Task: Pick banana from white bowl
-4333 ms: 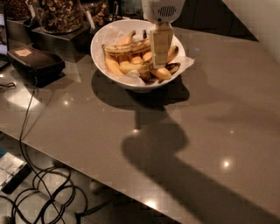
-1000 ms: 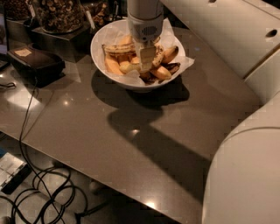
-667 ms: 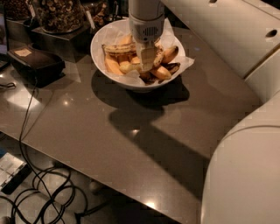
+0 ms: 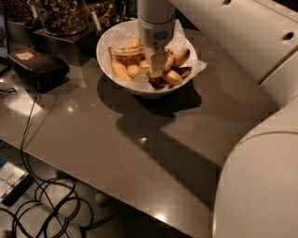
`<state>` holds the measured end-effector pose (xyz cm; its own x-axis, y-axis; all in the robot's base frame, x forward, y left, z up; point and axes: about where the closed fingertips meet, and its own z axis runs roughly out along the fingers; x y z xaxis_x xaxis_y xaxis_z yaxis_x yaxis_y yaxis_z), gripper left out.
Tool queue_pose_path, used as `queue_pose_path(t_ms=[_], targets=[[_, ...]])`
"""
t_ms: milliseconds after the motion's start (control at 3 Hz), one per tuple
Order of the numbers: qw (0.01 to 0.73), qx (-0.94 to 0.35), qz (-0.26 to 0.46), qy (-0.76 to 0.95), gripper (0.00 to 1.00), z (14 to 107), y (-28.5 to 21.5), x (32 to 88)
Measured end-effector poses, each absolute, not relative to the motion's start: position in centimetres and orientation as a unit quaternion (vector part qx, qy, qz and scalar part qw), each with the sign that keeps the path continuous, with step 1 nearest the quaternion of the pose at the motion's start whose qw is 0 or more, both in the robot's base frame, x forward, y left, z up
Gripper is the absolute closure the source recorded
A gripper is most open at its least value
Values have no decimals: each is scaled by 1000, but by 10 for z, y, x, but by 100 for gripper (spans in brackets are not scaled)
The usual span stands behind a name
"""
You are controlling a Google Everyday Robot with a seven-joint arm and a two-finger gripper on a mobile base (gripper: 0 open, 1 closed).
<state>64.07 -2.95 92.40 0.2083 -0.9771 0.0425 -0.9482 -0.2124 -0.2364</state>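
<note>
The white bowl [image 4: 106, 59], lined with crumpled white paper, stands at the back of the grey table [image 4: 139, 139]. It holds several bananas. A long brown-streaked one [image 4: 125, 50] lies at the back left, with smooth orange-yellow ones [image 4: 120, 70] around it. A dull yellow speckled banana [image 4: 169, 60] shows just right of the gripper, mostly hidden by it. My gripper [image 4: 156, 65] hangs straight down into the middle of the bowl, among the bananas.
My white arm [image 4: 260, 176] fills the right side of the view. Jars of nuts [image 4: 60, 14] and a black box [image 4: 37, 65] stand left of the bowl. Cables [image 4: 46, 204] lie on the floor beyond the table's front-left edge.
Since 4.3 s ago the gripper has moved left and lower into the bowl, and the arm has swung into view. Over the last second it is nearly still.
</note>
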Motion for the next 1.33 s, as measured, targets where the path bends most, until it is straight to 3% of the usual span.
queue_pose_path(t_ms=[667, 1333], targets=[[73, -775, -84, 622, 50, 915, -28, 636], [69, -767, -93, 631, 93, 911, -32, 634]])
